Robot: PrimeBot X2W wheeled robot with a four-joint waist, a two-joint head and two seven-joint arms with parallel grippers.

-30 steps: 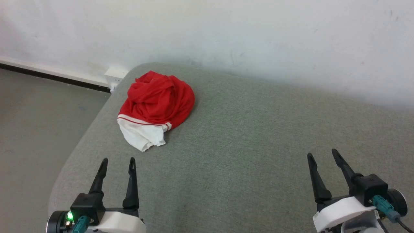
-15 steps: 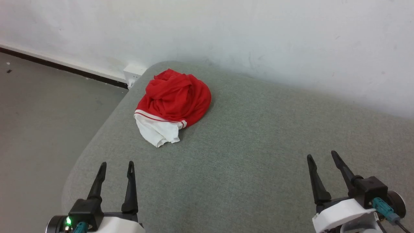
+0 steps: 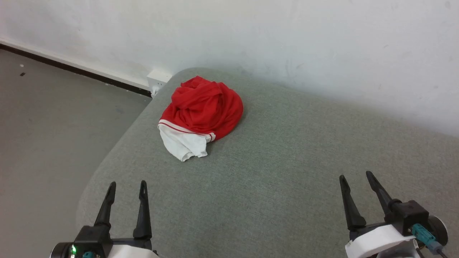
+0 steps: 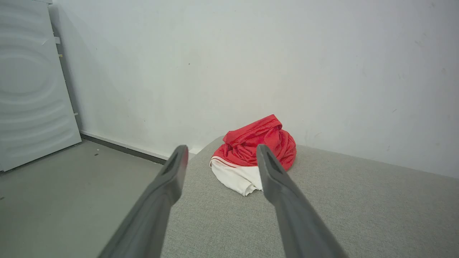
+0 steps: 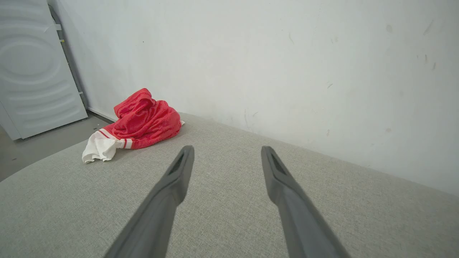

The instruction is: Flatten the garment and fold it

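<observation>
- At the far left corner of the grey fabric surface (image 3: 272, 186), near its rounded edge, the garment (image 3: 204, 107) lies crumpled in a heap with red cloth bunched on top.
- One white sleeve (image 3: 184, 145) with red-striped trim spills from the heap toward the robot and rests on the fabric.
- The left gripper (image 3: 128, 183) hovers at the near left of the surface. Its two dark fingers are spread and hold nothing, and the garment is well ahead of it, untouched.
- The right gripper (image 3: 355, 175) hovers at the near right, likewise spread and empty, well apart from the garment.
- A scuffed white wall (image 3: 304, 36) rises behind the surface.
- A grey floor (image 3: 43, 125) lies to the left, with a dark skirting strip (image 3: 71, 68) along the wall's foot.
- A small white box (image 3: 159, 77) sits at the wall's foot, just beyond the garment's corner.
- In the left wrist view a white ribbed panel (image 4: 32, 89) stands at the far left.
</observation>
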